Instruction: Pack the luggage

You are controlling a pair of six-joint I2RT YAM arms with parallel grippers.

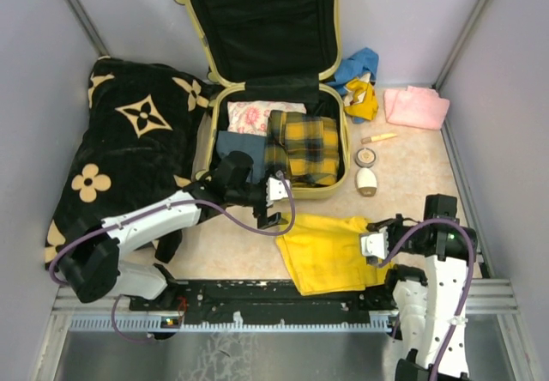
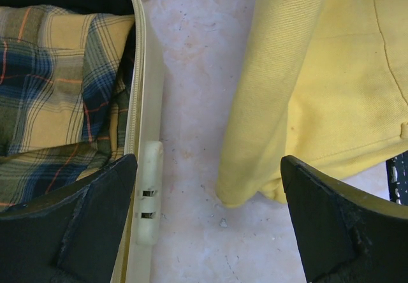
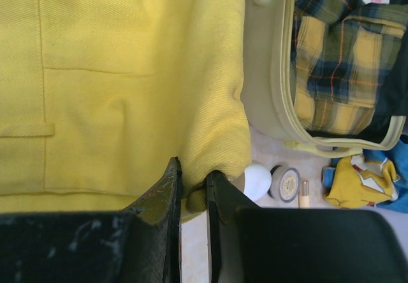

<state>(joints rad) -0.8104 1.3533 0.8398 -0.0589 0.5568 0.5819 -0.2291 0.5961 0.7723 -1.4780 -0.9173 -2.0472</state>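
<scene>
While the luggage [image 1: 257, 29] lay open at the far middle of the table [image 1: 412, 166], a plaid garment [image 1: 302, 145] and folded pieces [image 1: 236, 145] already sat in its lower half. A pink cloth [image 1: 416, 106], blue and yellow clothes [image 1: 358, 81] and small cosmetics [image 1: 366, 156] waited outside. Seen from my left wrist, my left pincer [image 2: 207, 168] gaped wide and empty over bare table, between the case's rim and the yellow garment [image 2: 319, 72]. Seen from my right wrist, my right pincer [image 3: 194, 174] was nearly closed, pinching that garment's edge. I judged the packing partly done, with this piece next.
</scene>
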